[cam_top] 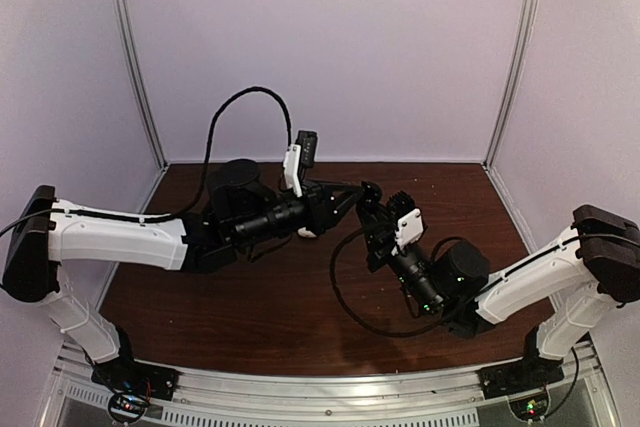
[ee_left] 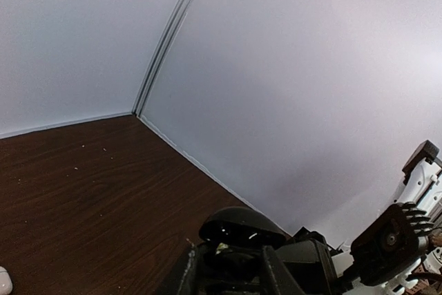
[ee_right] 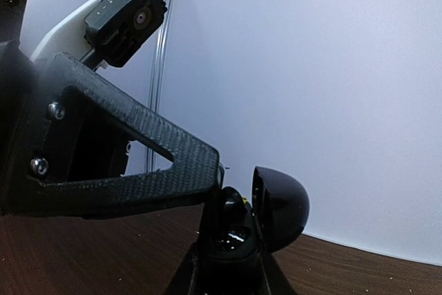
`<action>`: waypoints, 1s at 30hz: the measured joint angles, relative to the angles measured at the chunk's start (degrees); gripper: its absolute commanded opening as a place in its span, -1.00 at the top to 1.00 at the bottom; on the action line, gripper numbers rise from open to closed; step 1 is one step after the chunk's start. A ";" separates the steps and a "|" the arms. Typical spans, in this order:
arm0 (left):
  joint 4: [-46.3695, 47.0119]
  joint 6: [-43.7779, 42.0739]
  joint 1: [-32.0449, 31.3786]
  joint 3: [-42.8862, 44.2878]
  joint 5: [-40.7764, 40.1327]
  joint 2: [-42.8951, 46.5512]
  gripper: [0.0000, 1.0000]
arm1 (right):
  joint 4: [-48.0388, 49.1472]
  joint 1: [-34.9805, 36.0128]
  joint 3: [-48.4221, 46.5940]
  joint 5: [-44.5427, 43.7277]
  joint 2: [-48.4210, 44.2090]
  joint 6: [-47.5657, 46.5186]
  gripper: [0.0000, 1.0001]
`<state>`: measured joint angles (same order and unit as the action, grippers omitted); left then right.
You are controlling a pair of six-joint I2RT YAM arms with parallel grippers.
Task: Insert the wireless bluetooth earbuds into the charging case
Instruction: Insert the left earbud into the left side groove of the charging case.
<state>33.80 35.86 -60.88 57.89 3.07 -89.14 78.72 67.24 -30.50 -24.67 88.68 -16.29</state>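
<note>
My right gripper is shut on the base of a black charging case, held upright above the table with its domed lid swung open. A glossy black earbud sits in the case's top. One finger of my left gripper reaches in from the left, its tip right over that earbud. In the left wrist view the open lid rises just beyond my left gripper. Its fingers stand a little apart around the dark earbud, and contact is hidden. From above, both grippers meet at mid-table.
A small white rounded item lies on the brown table under the left arm, also seen at the left wrist view's bottom edge. White walls enclose the table on three sides. Black cables loop off both arms.
</note>
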 measured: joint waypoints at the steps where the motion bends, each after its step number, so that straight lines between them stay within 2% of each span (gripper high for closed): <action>1: -0.22 -0.24 0.07 0.04 -0.09 0.00 0.33 | 0.00 0.00 0.00 0.00 0.00 0.00 1.00; 26: -6.21 -4.92 0.79 2.97 3.65 -0.37 0.00 | 2.54 0.09 0.00 0.68 0.13 1.22 1.00; 30: -6.45 -5.97 0.90 2.97 4.00 -0.37 -0.13 | 2.47 0.09 0.00 0.76 0.13 1.64 1.00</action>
<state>27.35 29.89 -59.99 60.86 7.07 -89.52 81.19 67.33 -30.50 -23.90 88.82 -14.66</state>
